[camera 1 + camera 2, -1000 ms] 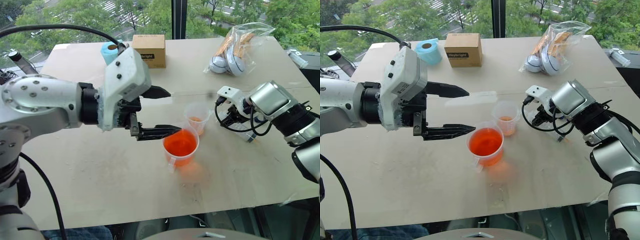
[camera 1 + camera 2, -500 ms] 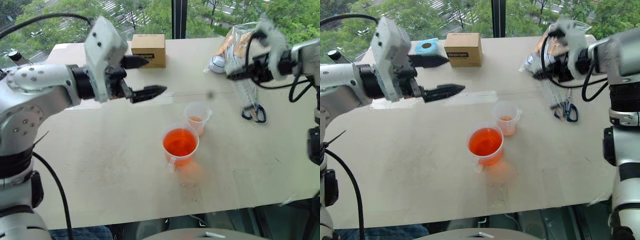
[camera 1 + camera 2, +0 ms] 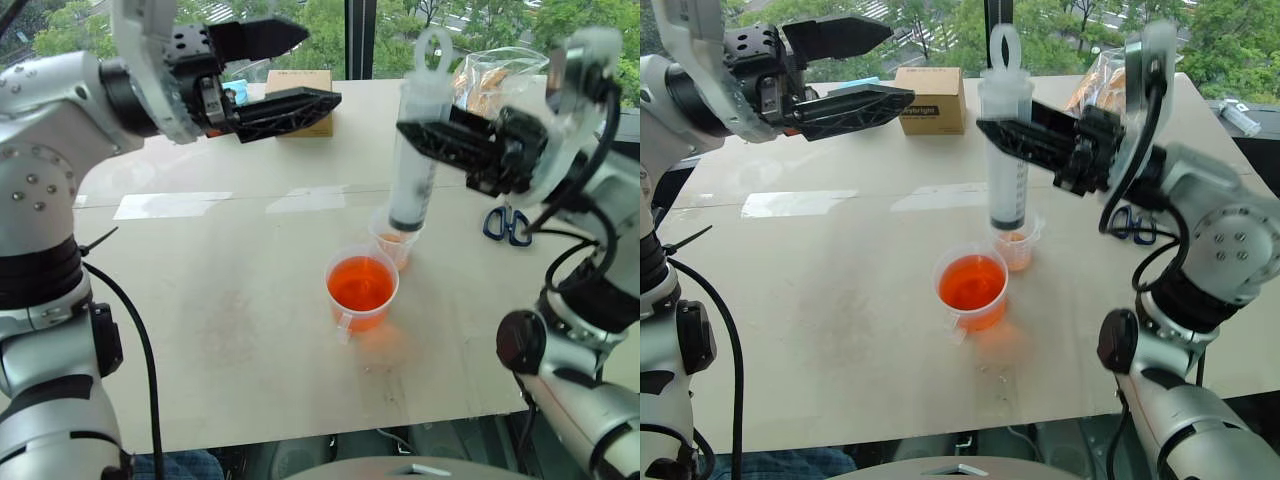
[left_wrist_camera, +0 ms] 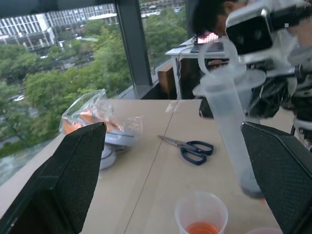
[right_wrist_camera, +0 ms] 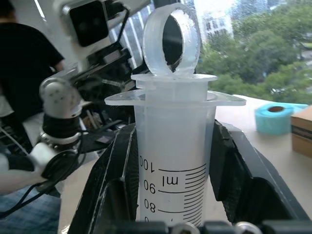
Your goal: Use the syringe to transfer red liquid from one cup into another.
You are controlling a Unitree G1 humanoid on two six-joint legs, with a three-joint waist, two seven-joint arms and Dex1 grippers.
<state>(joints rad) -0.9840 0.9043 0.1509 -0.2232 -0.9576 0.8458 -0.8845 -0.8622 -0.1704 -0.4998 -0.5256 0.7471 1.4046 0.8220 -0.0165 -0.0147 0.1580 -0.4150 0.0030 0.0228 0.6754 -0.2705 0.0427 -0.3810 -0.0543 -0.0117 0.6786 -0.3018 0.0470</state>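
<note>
Orange-red liquid (image 3: 360, 285) in the wider handled cup (image 3: 361, 293), nearest the front edge of the pale tabletop (image 3: 220, 330), roughly mid-width. Just behind and touching or nearly touching it, toward the right, the smaller clear cup (image 3: 395, 238), faintly orange at the base. Above that small cup, held upright and clear of the tabletop, a large clear syringe (image 3: 1006, 150) with a ring-topped plunger and printed scale, plunger pushed in, tip hanging over the small cup's mouth. Clamped on the syringe barrel just under its flange: the right gripper (image 3: 1002, 132), reaching in level from the right. Raised on the left, pointing toward the syringe with black fingers spread wide and nothing between them: the left gripper (image 3: 290, 65). Farther right on the tabletop, blue-handled scissors (image 4: 187, 146). Near the far edge, a brown cardboard box (image 3: 929, 98), a blue tape roll (image 5: 273, 118) beside it, and a clear plastic bag (image 4: 97, 126) of goods toward the far right corner.
</note>
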